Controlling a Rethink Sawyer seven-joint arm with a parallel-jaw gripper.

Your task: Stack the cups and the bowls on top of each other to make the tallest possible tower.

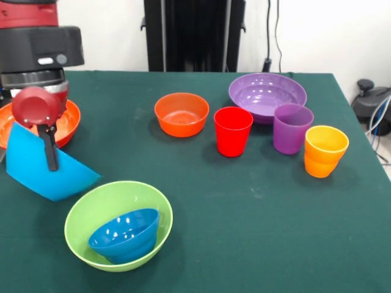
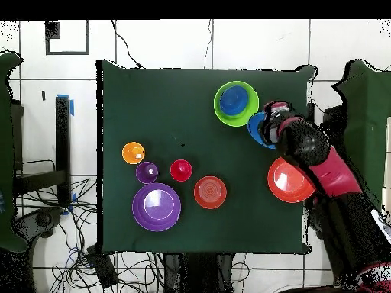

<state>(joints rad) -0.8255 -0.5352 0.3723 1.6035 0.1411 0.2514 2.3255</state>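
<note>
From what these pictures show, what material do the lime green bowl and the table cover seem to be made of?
The lime green bowl looks like glossy moulded plastic: its inner wall is smooth and evenly coloured, and the dark blue bowl inside it shows bright highlights. The table cover looks like matte dark green cloth, probably felt, as it gives no reflections.

A dark green cloth covers the worktop (image 1: pixel 256 232). Behind it stands a white wall (image 1: pixel 317 30) with a black upright panel (image 1: pixel 194 33) against it and dark cables (image 1: pixel 269 30) hanging down. From overhead, pale floor tiles (image 2: pixel 153 42) and tangled cables (image 2: pixel 137 267) surround the worktop.
</note>
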